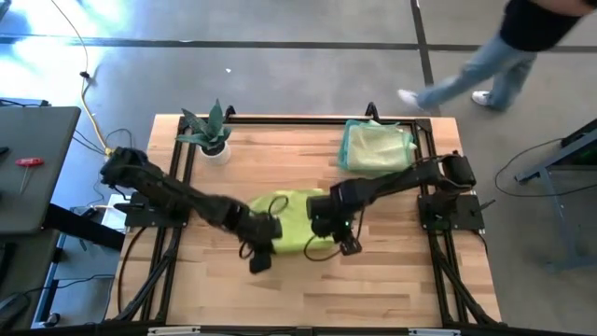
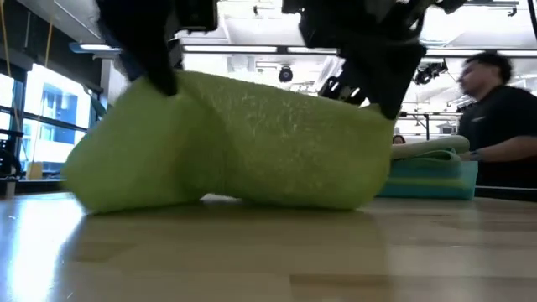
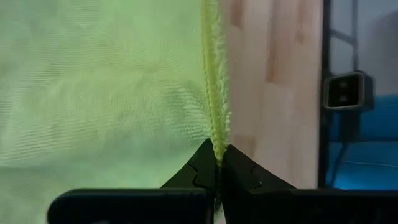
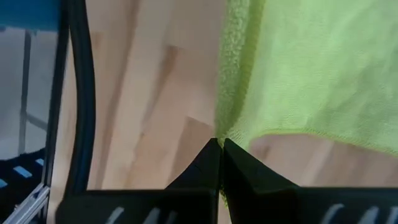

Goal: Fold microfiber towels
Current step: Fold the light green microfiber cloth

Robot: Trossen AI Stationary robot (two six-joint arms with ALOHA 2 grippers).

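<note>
Left gripper (image 3: 217, 163) clamped on lime towel (image 1: 294, 219) edge, right gripper (image 4: 219, 149) clamped on its opposite edge. Both hold it raised mid-table (image 1: 392, 280), bottom sagging onto wood. Stack of folded towels (image 1: 376, 147) at far right corner, plant (image 1: 211, 131) far left.

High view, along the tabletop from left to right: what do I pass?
Plant in white pot → left gripper, shut on the lime green towel → right gripper, shut on the same towel → stack of folded towels.
</note>
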